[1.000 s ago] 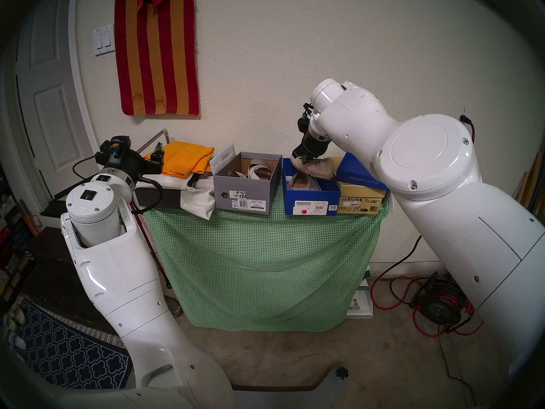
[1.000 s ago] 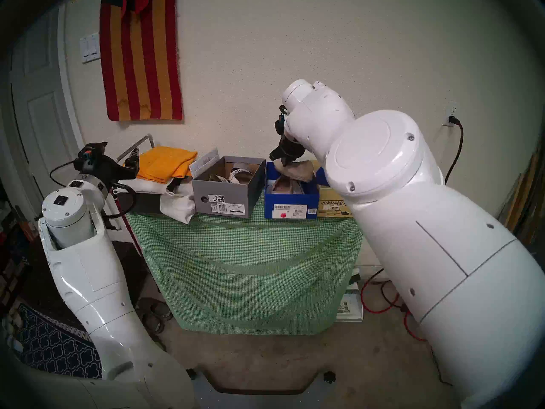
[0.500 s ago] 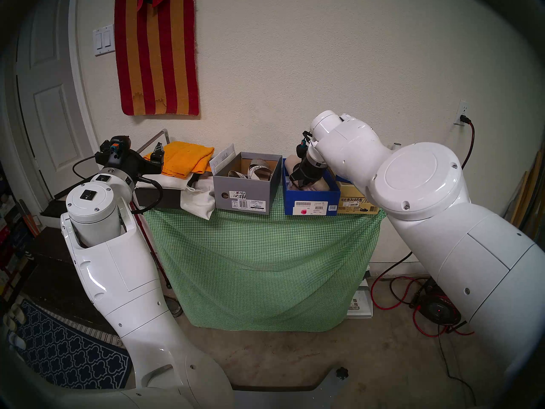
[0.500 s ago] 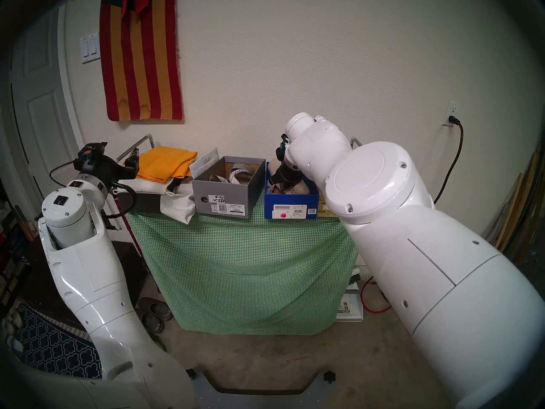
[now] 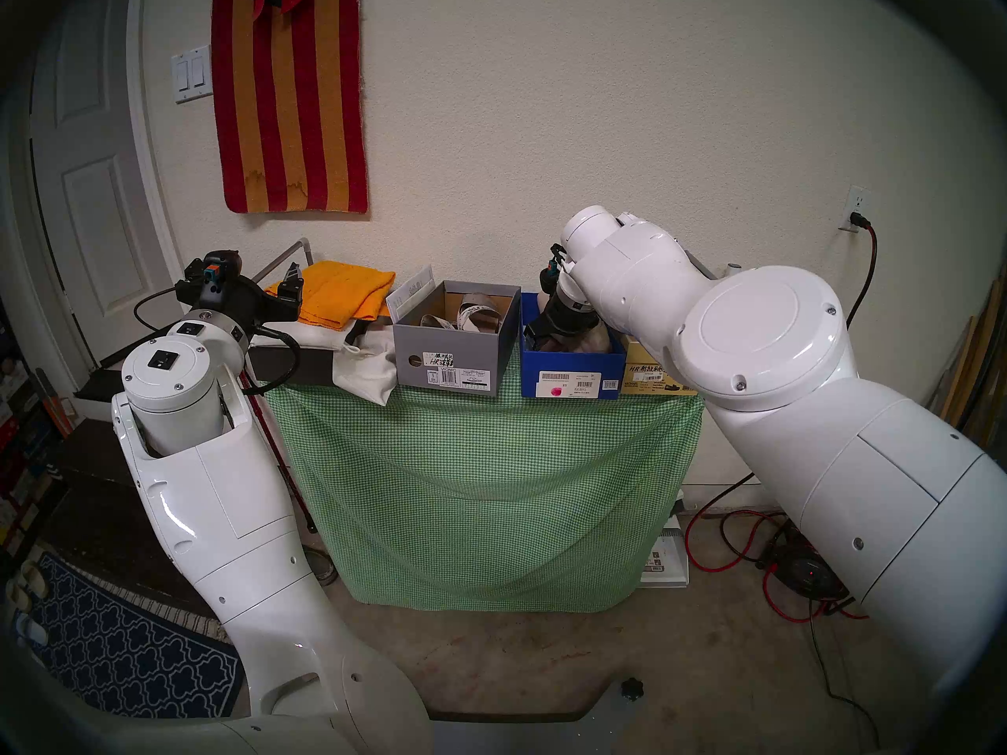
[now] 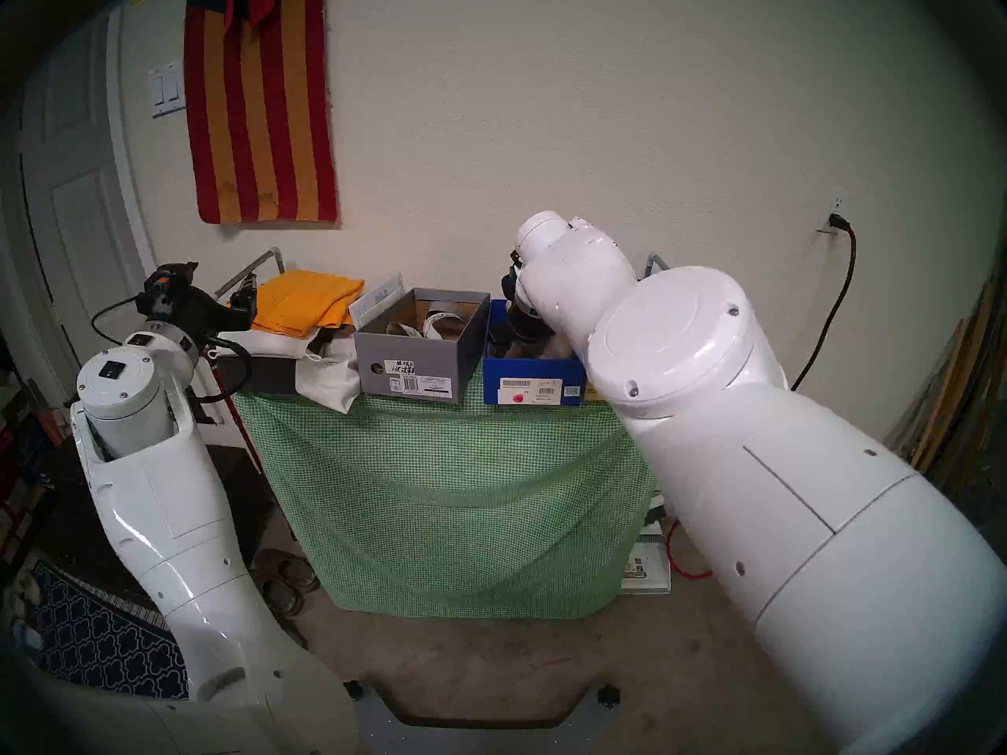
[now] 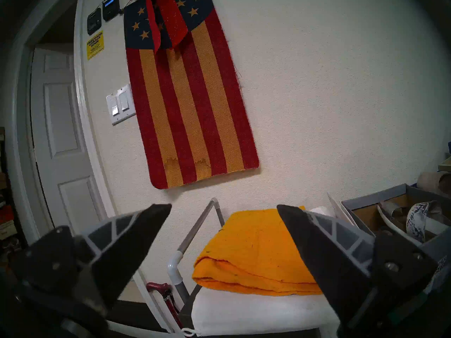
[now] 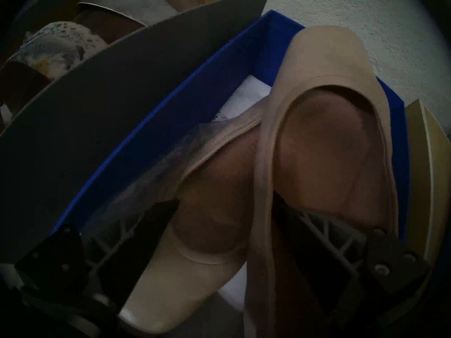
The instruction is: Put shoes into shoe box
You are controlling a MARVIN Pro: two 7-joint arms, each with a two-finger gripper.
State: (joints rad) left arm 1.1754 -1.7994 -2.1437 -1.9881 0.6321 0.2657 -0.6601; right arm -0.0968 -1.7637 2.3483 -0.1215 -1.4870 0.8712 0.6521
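The open blue shoe box [image 5: 572,375] stands on the table, right of the open grey shoe box [image 5: 447,361]. The white-soled sandals [image 5: 479,312] with silver and snakeskin straps lie in the grey box. My right gripper [image 5: 545,334] is down inside the blue box. In the right wrist view it [image 8: 225,198] is open. One beige flat [image 8: 329,62] lies tilted with its toe over the box's far wall [image 8: 170,125]. Its side runs between my fingers. The other flat [image 8: 185,269] lies under it. My left gripper [image 7: 223,205] is open and empty at the table's left end.
A folded orange towel [image 5: 343,296] and a white cloth bag [image 5: 370,372] lie left of the grey box. A tan shoe box [image 5: 654,380] stands right of the blue box. A green checked cloth [image 5: 479,492] hangs over the table's front. The wall is close behind.
My right arm has come down and carried the beige flat from above the blue box into it. The jaws now stand apart. My left arm has not moved.
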